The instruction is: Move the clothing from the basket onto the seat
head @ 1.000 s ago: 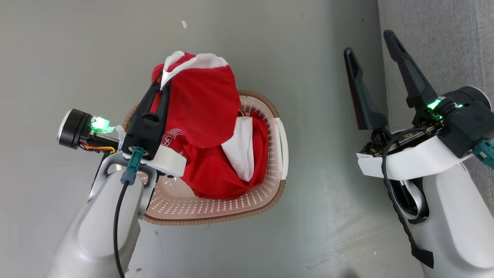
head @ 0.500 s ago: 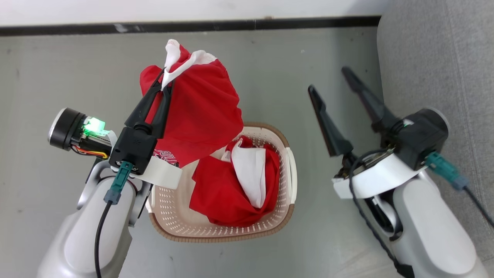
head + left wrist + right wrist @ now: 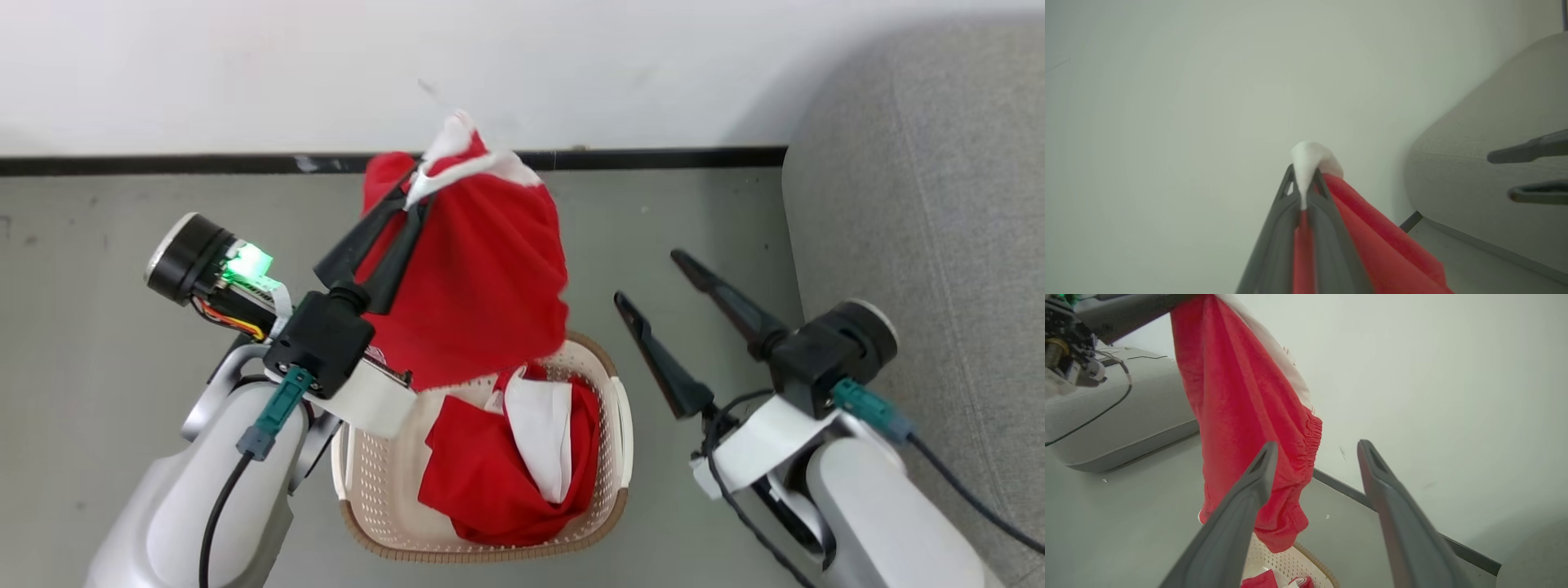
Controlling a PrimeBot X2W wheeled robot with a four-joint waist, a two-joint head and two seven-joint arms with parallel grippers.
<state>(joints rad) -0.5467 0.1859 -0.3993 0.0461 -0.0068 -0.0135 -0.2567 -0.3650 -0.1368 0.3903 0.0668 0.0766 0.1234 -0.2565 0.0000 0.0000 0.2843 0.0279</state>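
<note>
Above the basket [image 3: 371,498], your left tool [image 3: 415,193] is clamped on a hanging red jersey [image 3: 490,286]; your right tool [image 3: 649,278] stands spread wide, empty.

Nothing can be read; a trace of white print [image 3: 380,354] on the red clothing [image 3: 490,278] is mostly hidden.

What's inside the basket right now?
A crumpled red-and-white garment lies in the basket. The lifted garment, clamped in the left gripper, hides the basket's far left corner; anything under the pile is covered too.
</note>
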